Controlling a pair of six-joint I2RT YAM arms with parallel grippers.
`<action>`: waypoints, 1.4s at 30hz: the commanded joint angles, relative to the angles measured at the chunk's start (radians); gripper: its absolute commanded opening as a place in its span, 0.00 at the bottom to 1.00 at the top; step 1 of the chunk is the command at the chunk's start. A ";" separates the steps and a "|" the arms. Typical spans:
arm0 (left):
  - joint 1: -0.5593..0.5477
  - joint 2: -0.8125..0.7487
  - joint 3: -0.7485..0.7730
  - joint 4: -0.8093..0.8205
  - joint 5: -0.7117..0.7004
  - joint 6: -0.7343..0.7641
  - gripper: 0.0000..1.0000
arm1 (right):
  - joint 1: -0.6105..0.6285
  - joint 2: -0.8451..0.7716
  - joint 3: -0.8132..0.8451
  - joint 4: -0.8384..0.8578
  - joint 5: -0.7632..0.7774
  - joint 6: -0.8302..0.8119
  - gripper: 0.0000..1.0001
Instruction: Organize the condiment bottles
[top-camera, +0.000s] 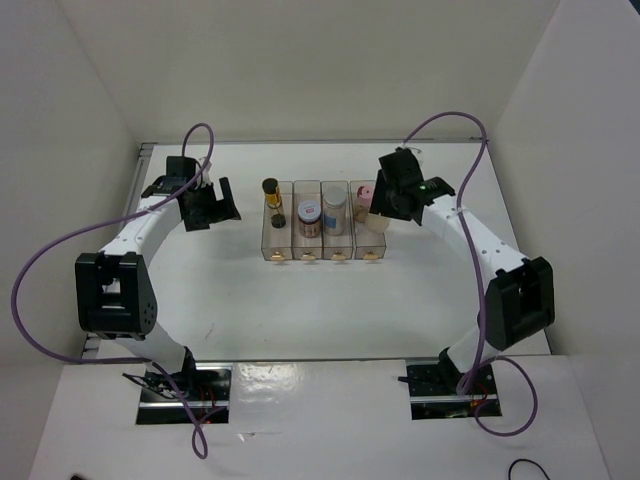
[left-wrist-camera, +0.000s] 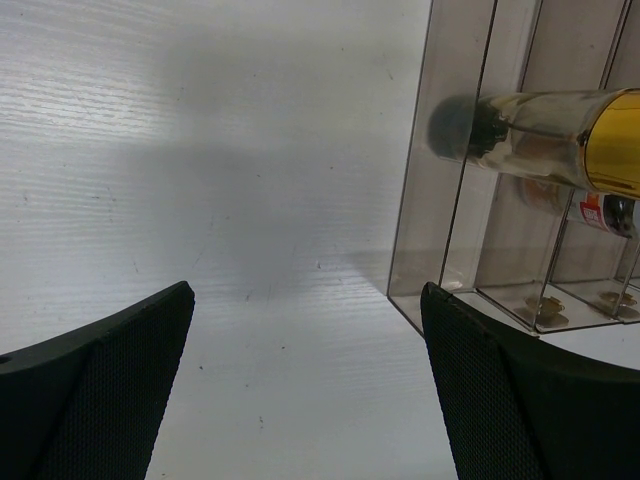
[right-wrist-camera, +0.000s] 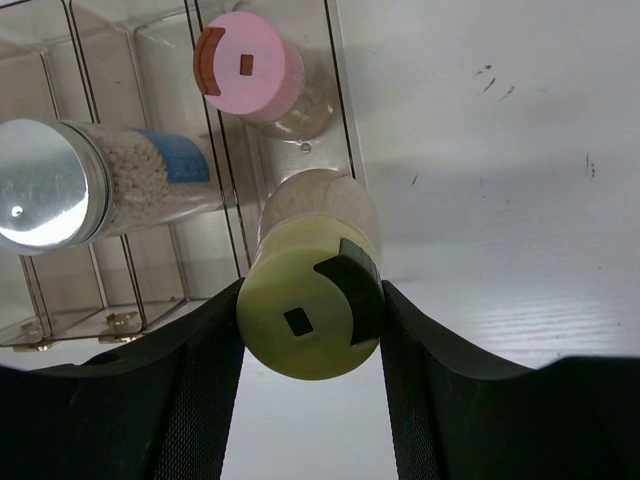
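Where the cream yellow-capped bottle (right-wrist-camera: 308, 315) sits: squeezed between the fingers (right-wrist-camera: 190, 385) of the right pincer (right-wrist-camera: 310, 335), with its cap towards the wrist camera.
Right pincer: clenched on that bottle's cap, one finger on each side.
Cream bottle and tray: from above, the bottle (top-camera: 378, 220) hangs over the near end of the rightmost slot of the clear tray (top-camera: 290, 250). Its base is clear of the slot floor.
Pink-capped bottle (right-wrist-camera: 250, 75): stands upright in the same rightmost slot, just beyond the cream one.
Silver-lidded clear jar (right-wrist-camera: 100, 180): one slot to the left, with pale grains inside.
Lilac-lidded brown jar (top-camera: 309, 215): in the next slot to the left.
Slim amber bottle (left-wrist-camera: 560, 135): stands upright with its black cap in the leftmost slot.
Left pincer (top-camera: 222, 200): released, jaws wide with nothing between them. It is low over the bench (top-camera: 300, 320), just left of the tray and apart from it.
Amber bottle and left pincer: the bottle is ahead of the open fingers (left-wrist-camera: 100, 390), behind the tray wall (left-wrist-camera: 440, 200).
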 joint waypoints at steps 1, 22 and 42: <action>-0.002 0.005 0.003 0.021 -0.002 -0.008 1.00 | 0.009 0.027 0.032 0.088 -0.007 -0.009 0.08; -0.002 0.005 0.012 0.021 0.016 0.001 1.00 | 0.081 0.196 0.052 0.088 0.076 -0.018 0.23; -0.002 -0.055 0.012 0.021 -0.022 0.001 1.00 | 0.081 0.098 0.158 0.002 0.079 -0.018 0.98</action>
